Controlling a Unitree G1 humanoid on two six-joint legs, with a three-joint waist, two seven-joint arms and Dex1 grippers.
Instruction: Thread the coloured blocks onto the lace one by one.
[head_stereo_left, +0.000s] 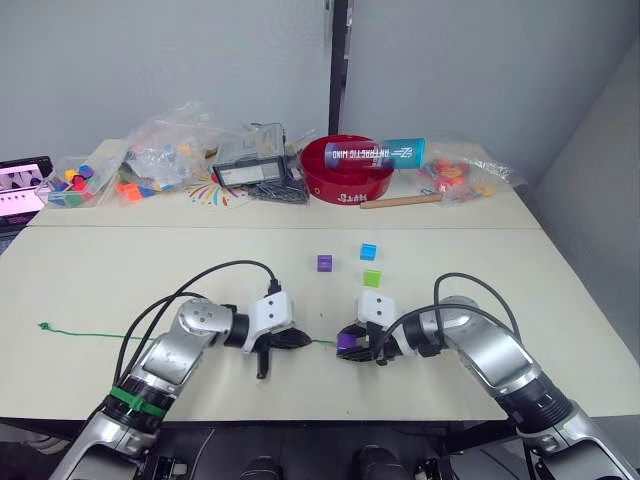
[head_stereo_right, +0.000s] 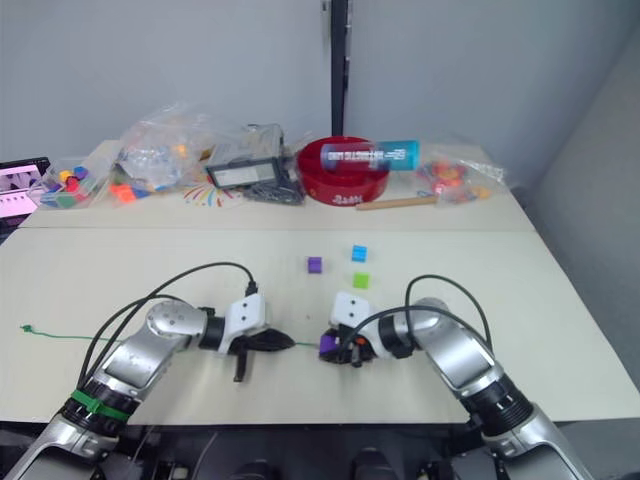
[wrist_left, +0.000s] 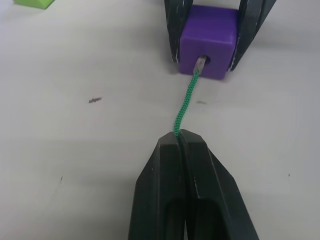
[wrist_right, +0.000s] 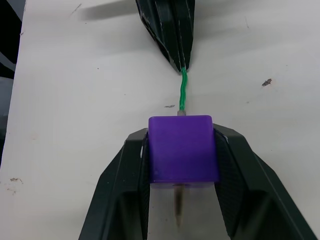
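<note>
Purple cube (wrist_right: 183, 148) is clamped between the 2 fingers of the right gripper (head_stereo_left: 356, 343), sitting near the front edge of the table (head_stereo_left: 90, 270), roughly mid-width. The left gripper (head_stereo_left: 290, 340) is pinched tight on the green lace (wrist_left: 184, 105) just behind its pale stiff tip, and that tip is right at the mouth of the cube's hole; the right wrist view seems to show a bit of tip poking out the far side already, so I'd say the first block is mid-threading. To do this bit well: keep the lace in line with the hole, feed in short pushes since the cord is floppy past the stiff part, and keep the cube squeezed squarely so it doesn't twist. Once enough tip is through, something has to grab it from the other side, so don't let the cube slide back off. The rest of the lace trails off toward the left edge, ending in its knot (head_stereo_left: 43, 325). Further back, mid-table, wait another purple block (head_stereo_left: 324, 263), a light green one (head_stereo_left: 372, 278) and a blue one (head_stereo_left: 368, 251), well apart from the grippers. I can't spot the dark green one.
</note>
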